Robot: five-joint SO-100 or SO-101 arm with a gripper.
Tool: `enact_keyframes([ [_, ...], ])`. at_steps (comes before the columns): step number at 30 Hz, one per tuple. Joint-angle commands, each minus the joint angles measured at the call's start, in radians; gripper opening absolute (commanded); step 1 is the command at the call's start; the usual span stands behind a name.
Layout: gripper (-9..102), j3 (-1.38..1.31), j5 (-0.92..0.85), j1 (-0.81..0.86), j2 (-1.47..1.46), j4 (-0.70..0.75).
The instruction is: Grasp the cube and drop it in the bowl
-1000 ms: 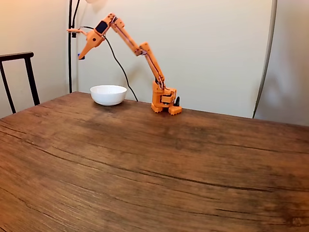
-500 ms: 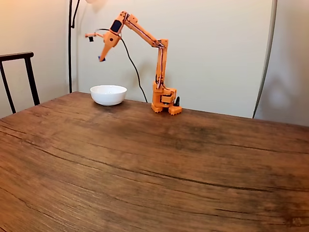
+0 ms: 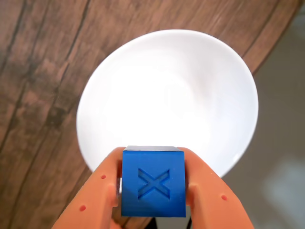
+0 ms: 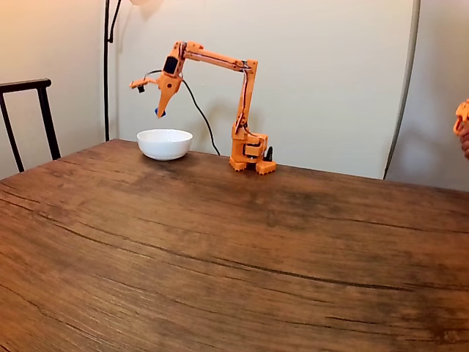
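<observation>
The cube (image 3: 153, 182) sat clenched in the claw (image 3: 152, 191), poised above the bowl (image 3: 200, 86), seemingly ready for dropping.

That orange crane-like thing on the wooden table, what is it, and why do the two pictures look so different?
It is a small orange robot arm bolted to a brown wooden table. At its end sits a two-finger gripper, a kind of pincer.

The wide picture comes from a fixed camera standing across the table. The close picture comes from a camera riding on the arm's wrist, looking down past the orange fingers.

On the table stands a plain white round bowl, seen from above in the wrist view. The gripper is shut on a small bright blue cube with an X pressed into its face. In the fixed view the cube is a blue speck above the bowl.
</observation>
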Motion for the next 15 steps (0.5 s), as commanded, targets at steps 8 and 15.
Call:
enact_keyframes([
  [8, 5, 0.255, 0.069, 0.017, 0.049, -0.225],
  [15, 14, 0.337, 0.141, 0.055, 0.051, -0.273],
])
